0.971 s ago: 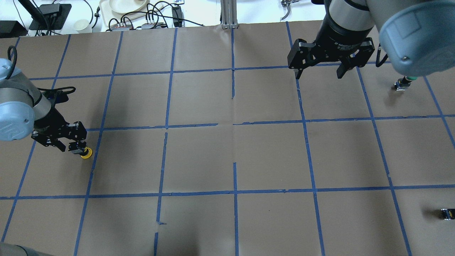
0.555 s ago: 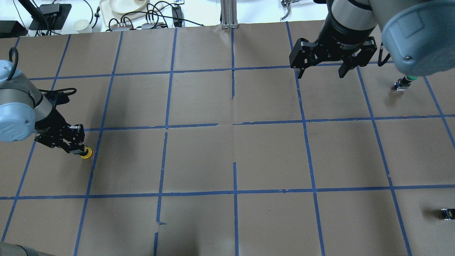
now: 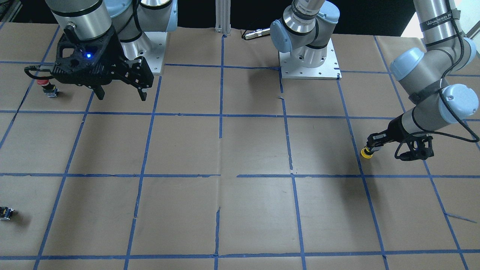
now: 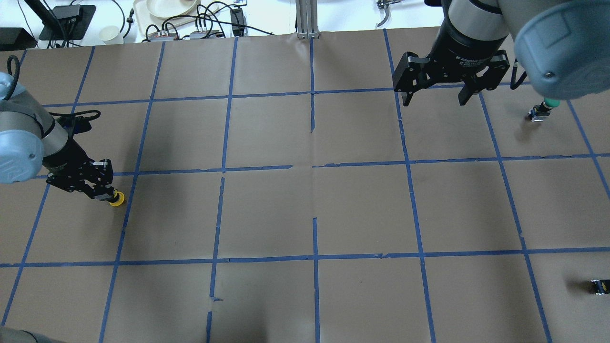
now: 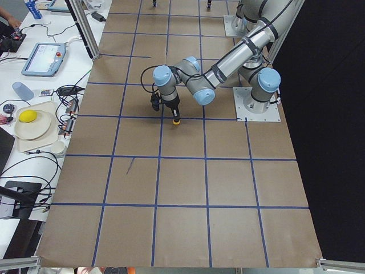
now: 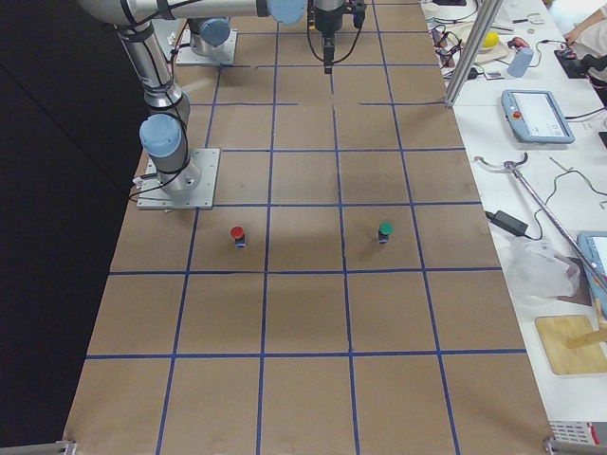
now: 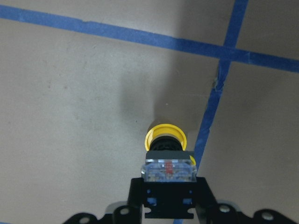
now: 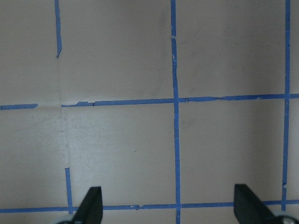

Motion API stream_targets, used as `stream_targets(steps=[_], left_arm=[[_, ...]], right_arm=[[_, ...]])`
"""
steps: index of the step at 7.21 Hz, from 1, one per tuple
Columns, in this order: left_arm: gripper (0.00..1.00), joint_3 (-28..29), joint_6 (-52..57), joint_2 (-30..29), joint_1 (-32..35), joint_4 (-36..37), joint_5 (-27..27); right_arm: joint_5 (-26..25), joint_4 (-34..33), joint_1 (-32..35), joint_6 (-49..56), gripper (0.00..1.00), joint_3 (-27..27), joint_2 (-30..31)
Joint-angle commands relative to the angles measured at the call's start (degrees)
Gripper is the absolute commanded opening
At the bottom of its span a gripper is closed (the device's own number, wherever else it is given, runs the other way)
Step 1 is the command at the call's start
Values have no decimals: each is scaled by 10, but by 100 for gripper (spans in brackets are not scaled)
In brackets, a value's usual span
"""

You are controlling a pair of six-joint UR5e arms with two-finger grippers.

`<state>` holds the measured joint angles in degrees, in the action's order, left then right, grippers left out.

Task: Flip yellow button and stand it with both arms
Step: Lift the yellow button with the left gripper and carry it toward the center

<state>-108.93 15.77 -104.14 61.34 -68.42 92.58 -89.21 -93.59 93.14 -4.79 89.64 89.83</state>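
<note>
Yellow button (image 4: 116, 200) is at the 9 o'clock edge of the bench (image 4: 314, 209) in the overhead view, its block body pinched between the fingers of the left claw (image 4: 104, 195) — cap jutting out toward 4 o'clock, just beside a blue tape line (image 4: 123, 228); right claw (image 4: 434, 97) hangs at 1 o'clock, jaws spread wide — gripping nothing.

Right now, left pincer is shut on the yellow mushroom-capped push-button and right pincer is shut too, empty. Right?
Not quite. The right pincer is open, spread wide and empty; the overhead exterior view shows it. The left pincer is shut on the yellow mushroom-capped push-button.
</note>
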Motion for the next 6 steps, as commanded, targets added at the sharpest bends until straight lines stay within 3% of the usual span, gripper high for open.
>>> stream_targets(steps=[1, 2, 3, 5, 6], left_arm=[[1, 92, -111, 0, 38, -148, -93], [1, 154, -162, -2, 74, -230, -139], [1, 197, -210, -2, 98, -303, -231], [1, 214, -267, -1, 127, -369, -419], [1, 214, -267, 2, 142, -384, -484]], right_arm=[[0, -1, -2, 0, 100, 0, -1], [0, -2, -2, 0, 100, 0, -1], [0, -4, -2, 0, 100, 0, -1], [0, -1, -4, 0, 100, 0, -1], [-1, -1, -4, 0, 100, 0, -1]])
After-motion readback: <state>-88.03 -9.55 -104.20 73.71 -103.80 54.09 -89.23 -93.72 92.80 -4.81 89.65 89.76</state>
